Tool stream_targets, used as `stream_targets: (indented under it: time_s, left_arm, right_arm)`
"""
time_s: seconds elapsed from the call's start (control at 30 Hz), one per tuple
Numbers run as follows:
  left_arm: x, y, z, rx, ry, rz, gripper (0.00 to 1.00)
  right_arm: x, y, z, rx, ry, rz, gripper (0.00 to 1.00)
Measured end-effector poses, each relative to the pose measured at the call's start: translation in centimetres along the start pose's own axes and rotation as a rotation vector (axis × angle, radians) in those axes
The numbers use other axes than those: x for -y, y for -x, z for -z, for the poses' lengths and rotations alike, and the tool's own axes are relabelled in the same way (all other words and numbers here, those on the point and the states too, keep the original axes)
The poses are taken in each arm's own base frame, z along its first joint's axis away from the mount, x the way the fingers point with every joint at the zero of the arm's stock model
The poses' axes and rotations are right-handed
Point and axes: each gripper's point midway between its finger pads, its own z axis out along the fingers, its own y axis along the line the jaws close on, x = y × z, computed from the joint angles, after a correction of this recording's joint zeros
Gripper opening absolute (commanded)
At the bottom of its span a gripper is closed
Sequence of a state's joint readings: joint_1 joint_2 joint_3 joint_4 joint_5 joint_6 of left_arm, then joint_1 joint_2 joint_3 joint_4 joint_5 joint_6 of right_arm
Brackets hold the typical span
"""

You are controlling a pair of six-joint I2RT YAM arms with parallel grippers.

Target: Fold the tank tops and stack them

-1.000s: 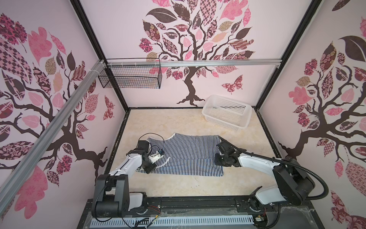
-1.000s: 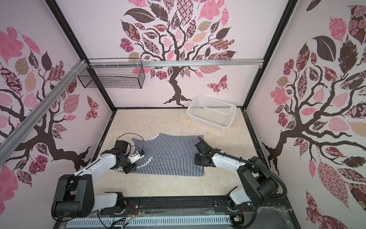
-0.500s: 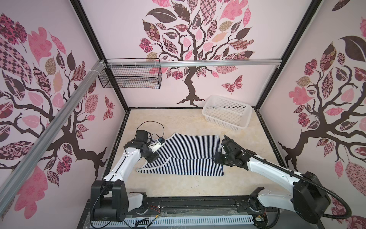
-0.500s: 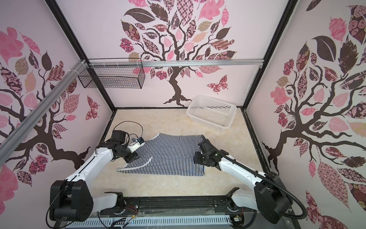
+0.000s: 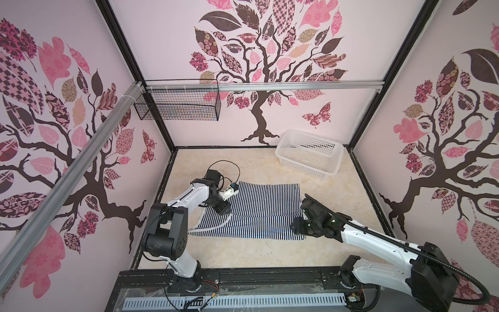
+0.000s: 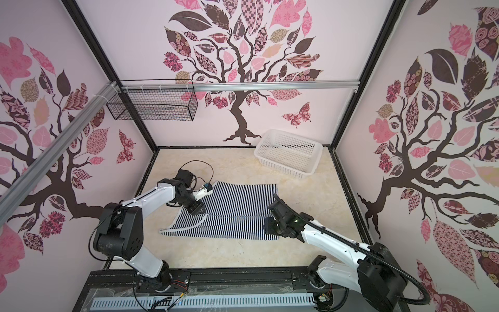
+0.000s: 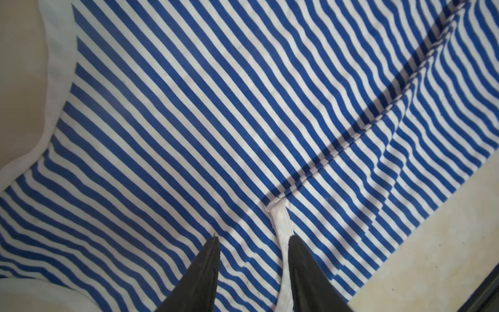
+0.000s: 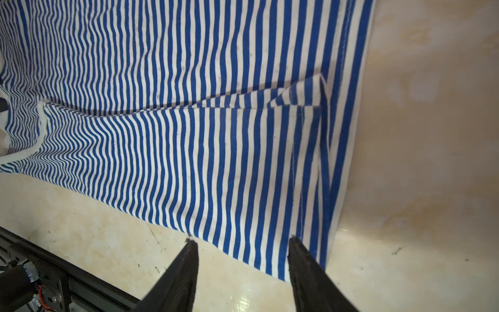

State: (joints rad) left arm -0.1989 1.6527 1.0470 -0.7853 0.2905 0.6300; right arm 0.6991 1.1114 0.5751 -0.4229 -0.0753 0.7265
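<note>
Lying crosswise, navy-and-white striped tank top (image 5: 259,200): left claw (image 7: 252,240) over armhole end (image 7: 279,218), right claw (image 8: 240,243) at hem corner (image 8: 310,216), both parted, empty.

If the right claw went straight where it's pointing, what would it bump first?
Most likely the striped tank top. The right gripper, jaws open, points at its hemmed corner with nothing between. Depth is unclear, so it might meet the table beside it.
</note>
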Motion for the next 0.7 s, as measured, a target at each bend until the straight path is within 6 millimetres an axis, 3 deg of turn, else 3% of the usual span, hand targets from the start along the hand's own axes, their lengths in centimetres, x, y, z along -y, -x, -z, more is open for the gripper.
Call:
stream_targets:
  time_s: [0.7]
  left_arm:
    - [1.5,-0.6,-2.3,-0.051,-0.106,0.039,0.33]
  right_arm:
    - [0.6,-0.7,-0.1,-0.009,-0.005,-0.009,0.52]
